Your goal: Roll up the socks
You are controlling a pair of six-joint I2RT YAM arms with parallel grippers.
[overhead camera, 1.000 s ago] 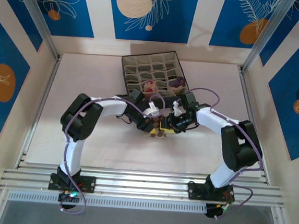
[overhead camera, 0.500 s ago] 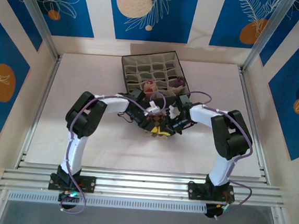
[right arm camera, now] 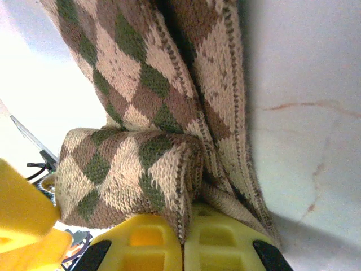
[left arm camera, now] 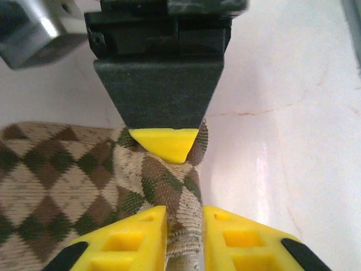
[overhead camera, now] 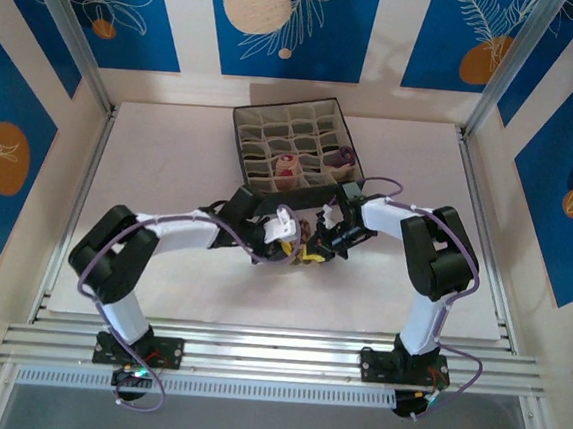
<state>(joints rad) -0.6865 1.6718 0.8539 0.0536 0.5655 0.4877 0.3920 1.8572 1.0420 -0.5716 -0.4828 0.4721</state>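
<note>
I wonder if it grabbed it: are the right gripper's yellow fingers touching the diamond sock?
Touching. The right wrist view shows the right gripper clamped shut on a fold of the diamond-patterned sock.

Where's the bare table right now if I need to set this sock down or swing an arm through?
Bare table: left of the grey compartment box out to the edge, right of the box, and the near strip along the front rail. Crowded directly in front of the box, where right gripper pinches the diamond sock, with left gripper open just beside it.
</note>
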